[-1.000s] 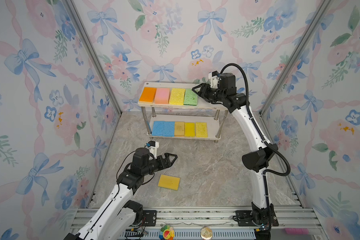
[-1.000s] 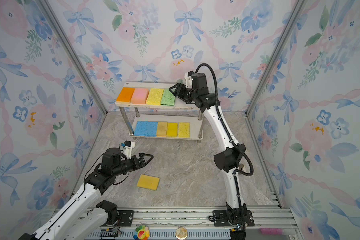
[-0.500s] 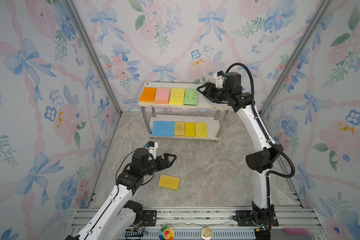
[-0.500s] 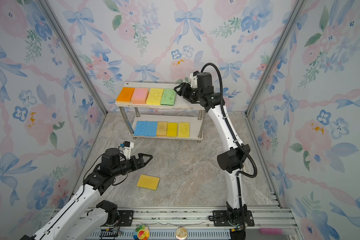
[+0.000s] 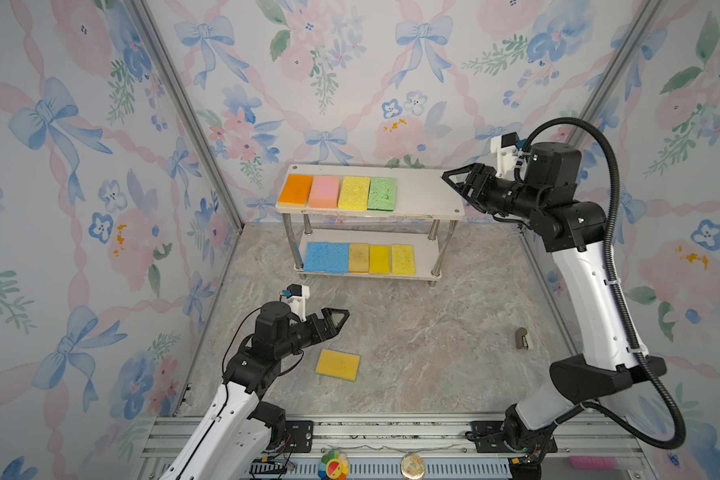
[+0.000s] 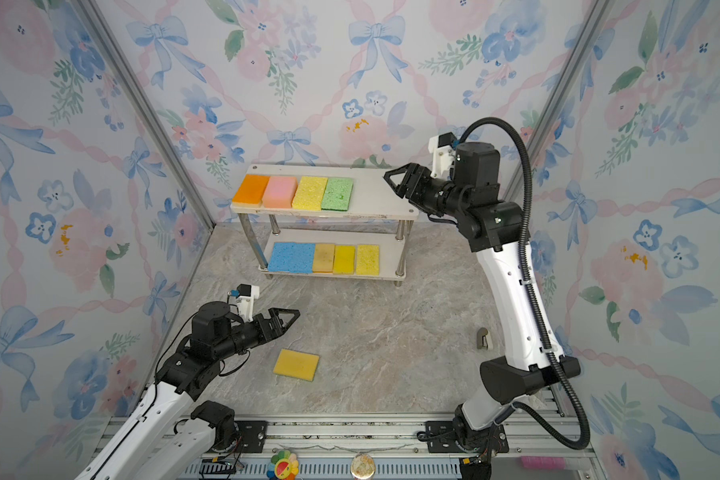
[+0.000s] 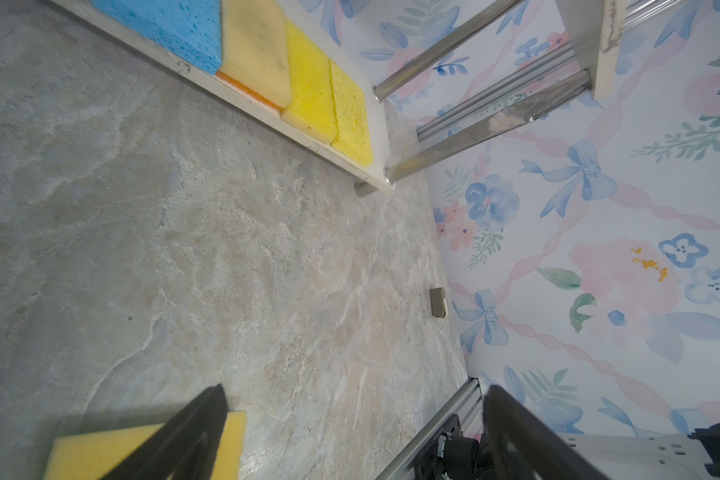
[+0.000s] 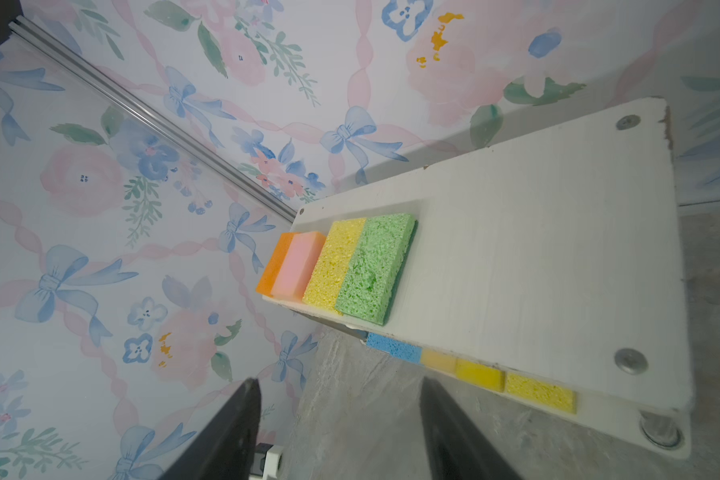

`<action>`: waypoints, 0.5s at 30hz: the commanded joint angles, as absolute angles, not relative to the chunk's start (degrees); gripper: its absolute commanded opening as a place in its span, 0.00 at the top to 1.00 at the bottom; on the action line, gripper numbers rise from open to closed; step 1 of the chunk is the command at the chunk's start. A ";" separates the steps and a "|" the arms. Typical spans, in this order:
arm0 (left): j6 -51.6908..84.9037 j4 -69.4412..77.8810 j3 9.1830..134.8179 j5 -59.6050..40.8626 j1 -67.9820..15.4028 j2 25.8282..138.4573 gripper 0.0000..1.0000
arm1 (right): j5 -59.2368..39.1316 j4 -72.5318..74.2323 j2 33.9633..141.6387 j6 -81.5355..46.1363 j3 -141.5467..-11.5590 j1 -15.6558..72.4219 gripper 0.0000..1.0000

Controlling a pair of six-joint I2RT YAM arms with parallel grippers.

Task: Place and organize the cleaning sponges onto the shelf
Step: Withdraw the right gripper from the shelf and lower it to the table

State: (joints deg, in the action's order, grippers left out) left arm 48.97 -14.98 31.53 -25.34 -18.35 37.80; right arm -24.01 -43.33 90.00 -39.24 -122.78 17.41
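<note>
The right tool (image 8: 339,384), jaws apart and empty, faces the shelf (image 8: 537,249) with the green sponge (image 8: 371,270) lying on top.

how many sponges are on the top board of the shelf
4, side by side from the left end of the top board in both top views: orange sponge, pink sponge, yellow sponge, green sponge. None looks hidden.

In the left wrist view, one of my left fingers (image 7: 192,436) covers part of the flat yellow rectangular sponge (image 7: 84,453) on the desk (image 7: 184,249), and the picture edge cuts it. The small grey-tan object (image 5: 521,337) is too small to identify.
</note>
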 commanded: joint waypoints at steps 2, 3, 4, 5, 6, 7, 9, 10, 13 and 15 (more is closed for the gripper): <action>50.49 -15.97 30.34 -24.77 -17.79 36.21 0.02 | -26.06 -42.85 83.85 -42.60 -110.84 19.49 0.36; 50.63 -16.12 30.31 -24.96 -17.79 36.07 0.02 | -26.40 -42.31 82.08 -43.36 -107.78 20.62 0.36; 50.72 -16.34 30.33 -25.12 -17.77 36.11 0.02 | -26.45 -42.19 80.44 -43.75 -105.10 21.74 0.36; 50.79 -16.58 30.24 -25.13 -17.84 36.08 0.02 | -26.18 -42.60 79.10 -43.73 -103.19 22.99 0.36; 50.98 -16.82 30.23 -25.21 -17.76 36.00 0.02 | -25.46 -43.49 77.79 -43.50 -101.25 24.41 0.36; 51.23 -16.87 29.94 -25.25 -17.75 35.74 0.02 | -24.58 -44.29 76.52 -43.00 -99.24 25.86 0.36; 51.77 -16.88 29.49 -25.59 -17.69 35.39 0.02 | -22.01 -46.43 74.37 -41.71 -96.67 28.67 0.36; 51.93 -16.90 29.25 -25.80 -17.74 35.31 0.02 | -20.40 -47.65 73.50 -40.97 -95.39 30.22 0.36; 52.21 -17.00 28.24 -26.36 -17.68 35.24 0.02 | -18.03 -49.24 71.48 -40.10 -91.53 33.71 0.35; 52.29 -17.05 27.58 -26.70 -17.69 35.23 0.02 | -16.82 -49.22 70.37 -40.26 -88.95 35.58 0.35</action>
State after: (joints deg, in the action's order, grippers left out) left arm 51.68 -16.14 28.88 -25.61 -18.28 35.66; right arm -20.34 -47.03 72.64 -41.41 -91.13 33.67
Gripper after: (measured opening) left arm 0.979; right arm 0.646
